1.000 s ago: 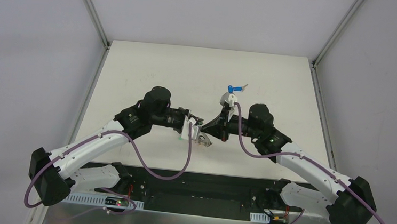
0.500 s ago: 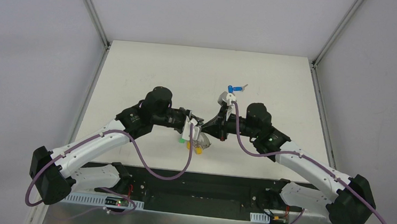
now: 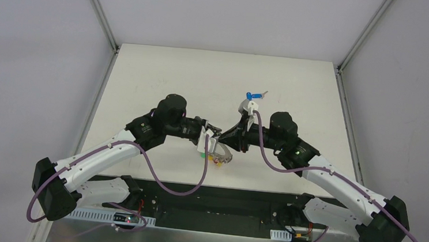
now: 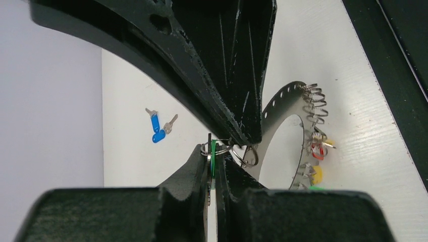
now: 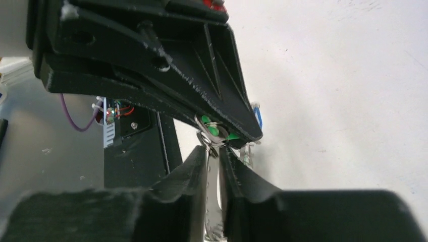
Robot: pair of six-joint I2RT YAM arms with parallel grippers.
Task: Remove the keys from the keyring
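Observation:
My left gripper (image 3: 208,139) and right gripper (image 3: 221,139) meet tip to tip above the table's near middle. In the left wrist view my left gripper (image 4: 212,154) is shut on a green-headed key (image 4: 213,157), seen edge-on, with a small split ring at its top. My right gripper (image 5: 214,151) is opening beside the keyring (image 5: 213,196), a flat grey hoop with holes. The hoop (image 4: 275,103) curves off to the right, carrying yellow (image 4: 317,174) and red (image 4: 317,150) keys. A blue key (image 3: 253,95) lies loose on the table beyond the grippers.
The white table (image 3: 146,81) has a black strip (image 3: 218,196) along its near edge, under the arms. Grey walls stand on both sides. The blue key also shows in the left wrist view (image 4: 157,129), on the table near the wall.
The hoop with its hanging keys has swung lower and out to the right below the grippers. Both grippers stay tip to tip, shifted only slightly.

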